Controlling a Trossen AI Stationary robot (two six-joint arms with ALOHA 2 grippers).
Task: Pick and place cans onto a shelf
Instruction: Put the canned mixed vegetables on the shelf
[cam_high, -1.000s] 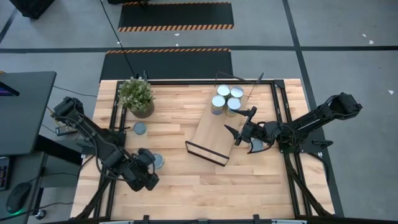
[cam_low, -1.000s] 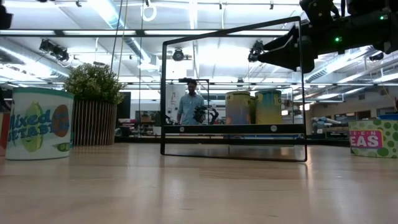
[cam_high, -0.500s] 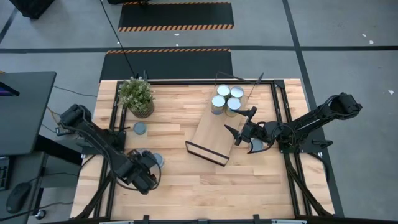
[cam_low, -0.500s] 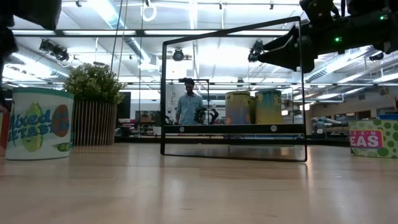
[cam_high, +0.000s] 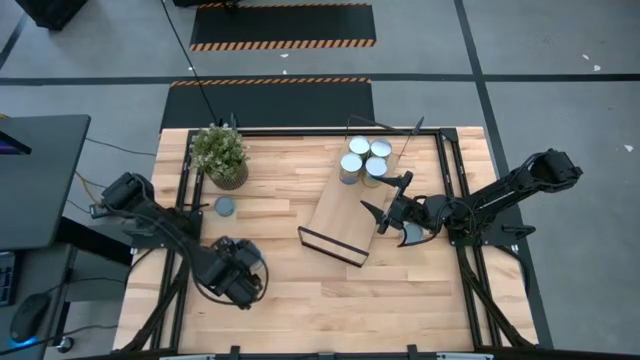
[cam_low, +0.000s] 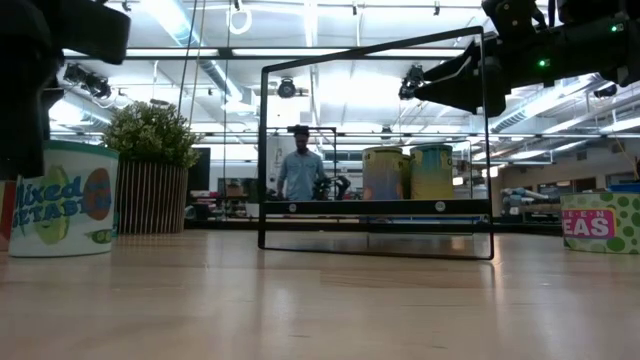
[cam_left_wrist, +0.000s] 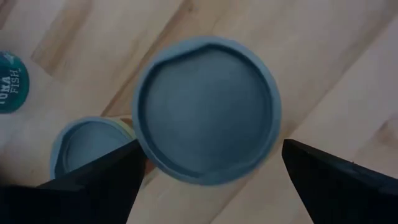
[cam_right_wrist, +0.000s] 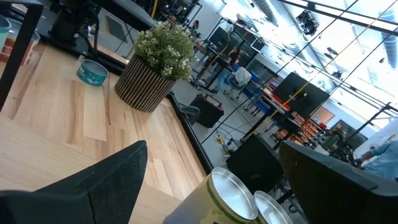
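Wood table (cam_high: 300, 290): the left claw (cam_high: 240, 283), lower left, hangs spread over a can (cam_left_wrist: 207, 118). Rigid, smooth, probably slippery; grip its sides. Four cans (cam_high: 363, 160) stand on the shelf (cam_high: 345, 215) beside the open right claw (cam_high: 392, 212).

High cam: straight down, covers the whole table (cam_high: 290, 290) and both arms. Low cam: table height, level, faces through the shelf (cam_low: 375, 208) frame into the room. Left wrist cam: straight down, very close over a can (cam_left_wrist: 205, 109). Right wrist cam: oblique across the table, sharing the plant (cam_right_wrist: 155, 65) with high and low.
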